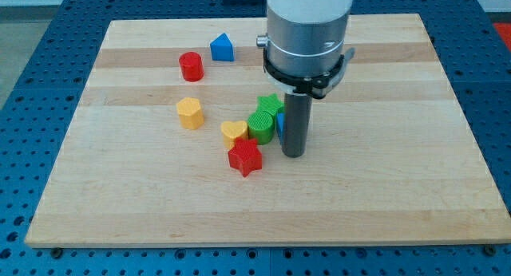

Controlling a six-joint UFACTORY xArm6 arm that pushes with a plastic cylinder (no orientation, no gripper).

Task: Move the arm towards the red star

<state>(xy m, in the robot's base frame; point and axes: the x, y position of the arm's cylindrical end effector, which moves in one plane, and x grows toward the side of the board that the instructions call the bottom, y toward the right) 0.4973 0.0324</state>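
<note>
The red star [245,157] lies on the wooden board [383,188] near its middle, a little toward the view's bottom. My tip [293,154] rests on the board just to the right of the star, with a small gap between them. Directly above the star sit a yellow heart [234,132] and a green cylinder [260,124]. A green star [271,105] lies behind the cylinder. A blue block [280,124] is mostly hidden behind the rod.
A yellow block [190,112] stands to the left of the cluster. A red cylinder [191,66] and a blue block with a pointed top [222,47] lie toward the view's top left. The arm's large silver body [308,29] hangs over the board's top middle.
</note>
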